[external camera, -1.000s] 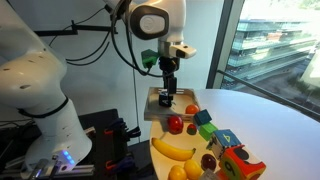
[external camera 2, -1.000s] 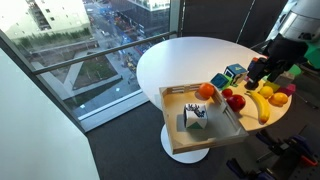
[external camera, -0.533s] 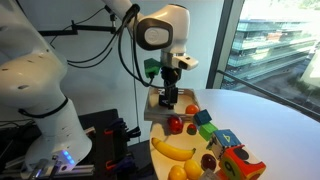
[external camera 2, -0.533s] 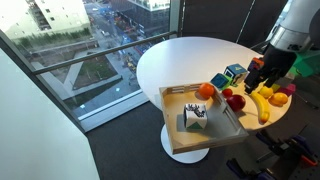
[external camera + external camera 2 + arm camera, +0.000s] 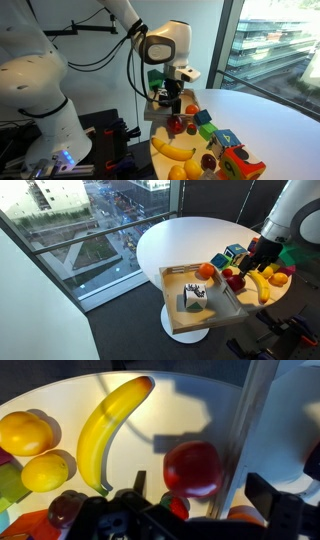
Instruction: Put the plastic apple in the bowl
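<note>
Setting: round white table (image 5: 175,240) beside tall windows that look down on streets and buildings.
Tray: shallow wooden tray (image 5: 190,322) sits at the table's edge and shows in both exterior views.
Cube: small white toy cube stands inside the tray, well apart from the fruit.
Plastic apple: glossy red plastic apple (image 5: 192,467) rests on the white tabletop, outside the tray and just beside its wall; in an exterior view it (image 5: 176,124) lies below the tray's side, near one end of the banana.
Gripper: gripper (image 5: 199,483) hangs right over the apple with its jaws spread wide, both fingers still above the fruit and neither touching it; nothing is grasped. In an exterior view the gripper (image 5: 172,103) points straight down above the apple.
Banana: yellow banana (image 5: 110,425) curves across the table near the apple, not touching it.
Other fruit: two yellow lemons (image 5: 25,432) lie past the banana; a dark maroon fruit (image 5: 65,508) shows at the lower edge of the wrist view.
Toys: coloured blocks (image 5: 225,140) cluster farther along the table.
Arm: white robot arm (image 5: 160,45) reaches in from above the tray.
</note>
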